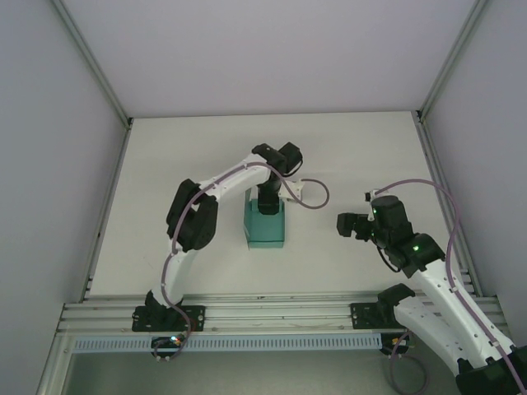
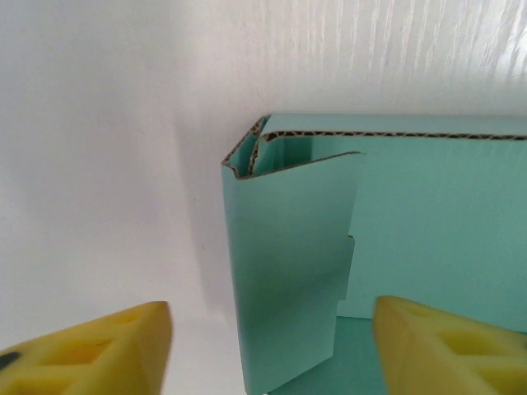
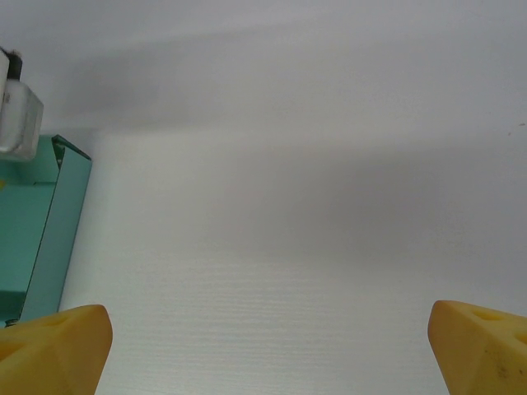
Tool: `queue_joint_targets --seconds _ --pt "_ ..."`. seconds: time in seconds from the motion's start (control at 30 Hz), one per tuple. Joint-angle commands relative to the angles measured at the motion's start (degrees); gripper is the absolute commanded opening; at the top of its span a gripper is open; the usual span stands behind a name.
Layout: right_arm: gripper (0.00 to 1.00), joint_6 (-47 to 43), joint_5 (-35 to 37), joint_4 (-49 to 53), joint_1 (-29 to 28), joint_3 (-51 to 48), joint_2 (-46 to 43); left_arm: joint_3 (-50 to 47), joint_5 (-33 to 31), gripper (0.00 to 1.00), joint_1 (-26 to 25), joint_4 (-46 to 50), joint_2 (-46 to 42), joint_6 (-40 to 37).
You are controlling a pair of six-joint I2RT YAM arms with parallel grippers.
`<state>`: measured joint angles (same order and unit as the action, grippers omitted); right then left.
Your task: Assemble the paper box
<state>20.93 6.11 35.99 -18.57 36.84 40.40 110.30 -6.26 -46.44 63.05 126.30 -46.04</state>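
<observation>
Left tool (image 2: 272, 346) first: my yellow wedge fingertips (image 2: 90, 354) stand apart, clamped on nothing. The upright folded corner flap (image 2: 288, 271) of the teal-green corrugated-card paper box (image 1: 265, 226) rises between them, and as far as I can see it touches neither. I judge this to be the wall-forming step, with this flap stood up against the doubled wall behind it. My next move calls for lifting straight clear without brushing the flap, then going to a wall not yet folded.

My right tool (image 3: 268, 346) also hangs wide apart and empty over the bare white tabletop (image 3: 288, 230), with the box off to its left.

Farther out, the box sits mid-tabletop under my left tool, its open face up. Its long axis seems to run away from my bases, and from above it looks longer than wide.
</observation>
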Motion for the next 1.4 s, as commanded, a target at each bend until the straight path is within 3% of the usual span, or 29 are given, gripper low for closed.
queue_joint_targets --seconds 0.0,0.1,0.17,0.23,0.27,0.33,0.43,0.6,0.73,0.93,1.2,1.37 --pt "1.0 -3.7 -4.77 -3.74 0.29 -0.72 0.63 2.12 8.63 1.0 1.47 -0.88 -6.17 3.7" --pt "1.0 -8.51 -10.76 -9.09 0.2 0.34 3.79 -3.27 12.52 1.0 3.66 -13.12 -15.26 13.28" --pt "1.0 -11.17 -13.62 -11.79 0.09 2.45 8.09 -8.65 7.68 1.0 4.61 -23.43 -21.94 22.17" --pt "1.0 -15.13 -18.11 -14.11 -0.46 5.09 13.94 -13.32 -2.57 1.0 5.55 -30.69 -28.39 34.02" --pt "1.0 -17.37 -20.57 -14.76 -0.96 6.86 17.25 -14.92 -7.13 1.0 6.31 -31.34 -30.99 40.02" --pt "0.99 -22.64 -25.0 -15.55 -2.56 11.29 24.85 -19.16 -10.42 1.0 9.25 -29.69 -36.72 51.2" --pt "0.96 -33.08 -29.22 -12.08 -5.69 20.98 37.74 -32.44 -7.16 1.0 14.49 -32.18 -46.81 61.47" --pt "0.81 -47.71 -31.47 -0.54 -8.96 40.75 59.48 -54.17 -7.45 1.0 19.78 -35.67 -62.66 73.36" --pt "0.77 -56.06 -32.39 8.04 -10.84 52.41 71.36 -64.0 -5.92 1.0 21.57 -36.11 -71.46 76.83" --pt "0.65 -58.28 -31.56 14.3 -11.85 63.97 83.14 -67.7 -7.75 1.0 22.11 -30.69 -76.99 77.33" --pt "0.33 -55.33 -30.45 12.56 -12.2 65.91 87.83 -68.38 -8.24 1.0 22.22 -29.64 -76.8 77.02" --pt "0.29 -54.37 -27.56 11.85 -12.96 64.94 88.01 -68.2 -8.33 1.0 22.26 -29.53 -75.34 76.28"
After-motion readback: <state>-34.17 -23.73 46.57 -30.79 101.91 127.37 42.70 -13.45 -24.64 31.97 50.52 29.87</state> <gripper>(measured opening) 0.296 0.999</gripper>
